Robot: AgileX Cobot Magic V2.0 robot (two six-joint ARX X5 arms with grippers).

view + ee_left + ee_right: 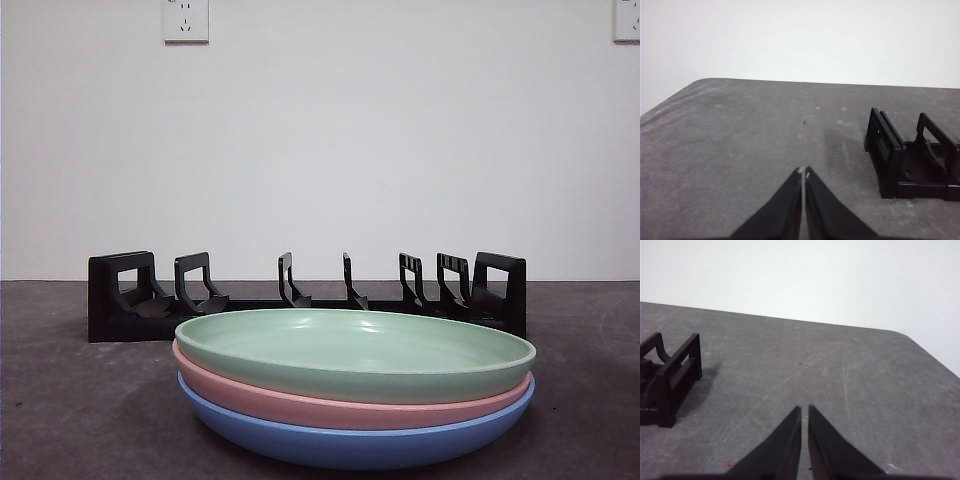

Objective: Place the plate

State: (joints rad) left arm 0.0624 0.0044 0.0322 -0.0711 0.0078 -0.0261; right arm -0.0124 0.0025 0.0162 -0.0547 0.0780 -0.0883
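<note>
A stack of three plates stands near the front in the front view: a green plate (355, 350) on top, a pink plate (300, 402) under it, a blue plate (340, 445) at the bottom. Behind them stands a black plate rack (300, 297) with upright dividers, all its slots bare. One end of the rack shows in the left wrist view (912, 157), the other end in the right wrist view (667, 380). My left gripper (804, 173) is shut and empty above bare table. My right gripper (804, 409) is shut and empty above bare table. Neither arm shows in the front view.
The grey table (60, 400) runs back to a white wall with a socket (186, 19). The table's rounded far corners show in the left wrist view (700, 82) and the right wrist view (910, 337).
</note>
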